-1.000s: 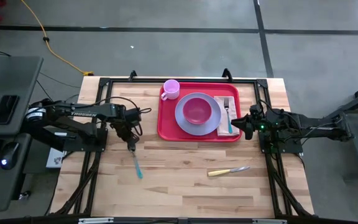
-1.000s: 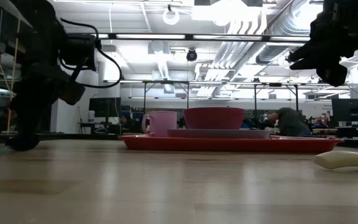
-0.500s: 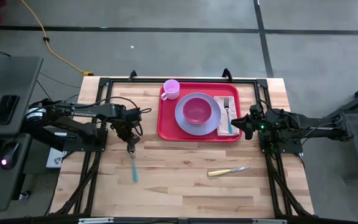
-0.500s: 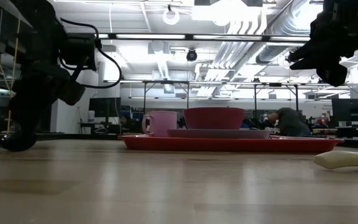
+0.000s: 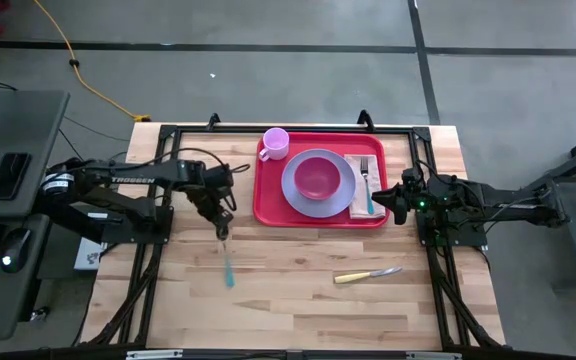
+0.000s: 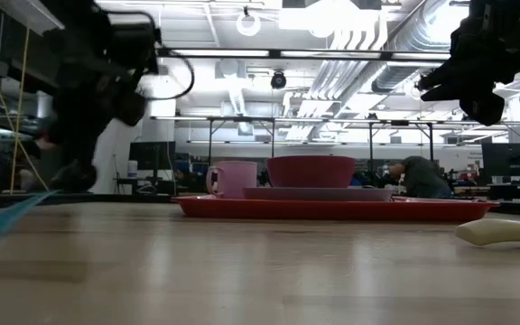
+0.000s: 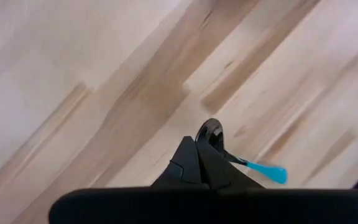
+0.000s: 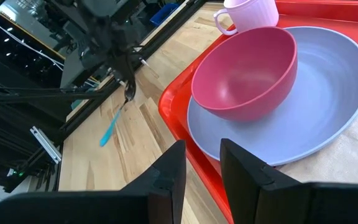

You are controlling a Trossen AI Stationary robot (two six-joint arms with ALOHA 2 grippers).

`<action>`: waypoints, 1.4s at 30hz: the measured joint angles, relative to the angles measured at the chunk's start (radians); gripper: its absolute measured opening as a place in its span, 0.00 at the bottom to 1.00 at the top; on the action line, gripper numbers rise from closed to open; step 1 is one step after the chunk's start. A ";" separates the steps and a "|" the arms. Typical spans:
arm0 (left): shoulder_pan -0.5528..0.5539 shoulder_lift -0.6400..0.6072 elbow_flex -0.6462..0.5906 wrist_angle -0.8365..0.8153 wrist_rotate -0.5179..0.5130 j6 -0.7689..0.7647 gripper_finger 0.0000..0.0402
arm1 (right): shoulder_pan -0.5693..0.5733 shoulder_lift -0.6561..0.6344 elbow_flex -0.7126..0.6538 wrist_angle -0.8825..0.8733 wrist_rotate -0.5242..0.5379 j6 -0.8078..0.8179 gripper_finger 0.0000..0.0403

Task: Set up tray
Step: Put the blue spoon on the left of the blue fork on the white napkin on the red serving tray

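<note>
Counter (image 5: 298, 290) carrying the red tray (image 5: 268, 208) at its far middle, already loaded with plate (image 5: 298, 195), bowl (image 5: 317, 177), cup (image 5: 275, 142); left claw (image 5: 221, 232) pinched shut on the spoon (image 5: 228, 268) by its metal end, blue handle hanging; carry it level and clear the rim before lowering; right claw (image 8: 202, 163) partly open, empty, beside the tray.

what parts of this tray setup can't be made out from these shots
- Fork and napkin: hidden in the low view behind the plate and the tray rim.
- Yellow-handled knife: low view shows only its blurred handle end, cut off by the right edge.
- Spoon in the left gripper: metal end partly hidden by the fingers in the left wrist view; handle blurred in the low view.
- Right gripper: low view shows only a dark silhouette.
</note>
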 joint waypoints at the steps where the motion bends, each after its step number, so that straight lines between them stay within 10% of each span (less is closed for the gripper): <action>1: 0.000 0.000 0.021 -0.004 -0.001 0.000 0.02 | 0.000 0.000 0.000 0.000 0.000 0.000 0.19; 24: 0.000 0.026 0.469 0.167 -0.169 -0.114 0.02 | 0.000 0.003 0.000 0.042 0.000 0.072 0.19; 42: 0.000 0.463 0.888 0.284 -0.170 -0.041 0.02 | 0.000 0.103 0.039 0.394 0.006 -0.171 0.19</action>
